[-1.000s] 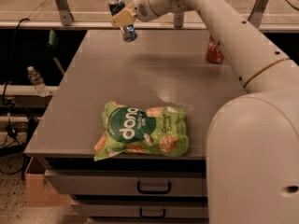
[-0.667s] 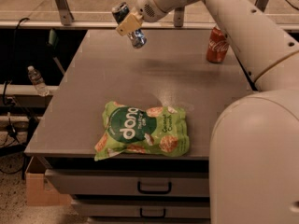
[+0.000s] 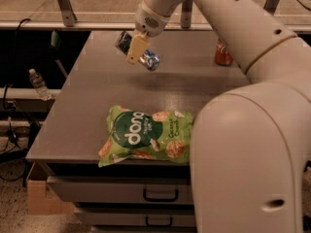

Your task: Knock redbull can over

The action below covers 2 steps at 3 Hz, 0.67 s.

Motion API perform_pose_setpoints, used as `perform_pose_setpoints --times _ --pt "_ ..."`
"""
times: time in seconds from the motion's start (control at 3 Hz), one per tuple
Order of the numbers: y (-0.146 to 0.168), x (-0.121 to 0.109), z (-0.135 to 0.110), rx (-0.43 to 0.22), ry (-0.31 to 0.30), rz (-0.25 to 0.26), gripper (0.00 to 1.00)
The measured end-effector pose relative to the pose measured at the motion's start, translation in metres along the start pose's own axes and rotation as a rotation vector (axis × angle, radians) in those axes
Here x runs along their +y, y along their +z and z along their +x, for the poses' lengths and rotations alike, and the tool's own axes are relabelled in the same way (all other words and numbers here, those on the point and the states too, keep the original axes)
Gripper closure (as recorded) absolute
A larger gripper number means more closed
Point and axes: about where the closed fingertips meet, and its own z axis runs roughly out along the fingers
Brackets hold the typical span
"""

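The redbull can (image 3: pixel 149 60) is a slim blue-and-silver can. It lies tilted almost on its side between the fingers of my gripper (image 3: pixel 137 49), just above the far left-middle of the grey table (image 3: pixel 87 106). A yellowish finger (image 3: pixel 136 47) crosses the can's middle and hides part of it. The gripper is opening around the can. The white arm reaches in from the right.
A red Coca-Cola can (image 3: pixel 223 54) stands upright at the far right of the table. A green snack bag (image 3: pixel 146 136) lies flat near the front edge. Drawers (image 3: pixel 160 194) sit under the table. A water bottle (image 3: pixel 39 84) and a cardboard box (image 3: pixel 41 198) are at the left.
The gripper has moved nearer and to the right over the table with the redbull can in it, and the can has tipped further towards horizontal.
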Motion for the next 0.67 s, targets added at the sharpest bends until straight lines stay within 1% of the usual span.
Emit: perform_pose_setpoints --times 0.33,0.67 --pt "0.016 0.015 -0.003 0.085 -0.074 -0.084 0.51" --pt "0.031 0.020 -0.014 0.122 -0.134 -0.137 0.28"
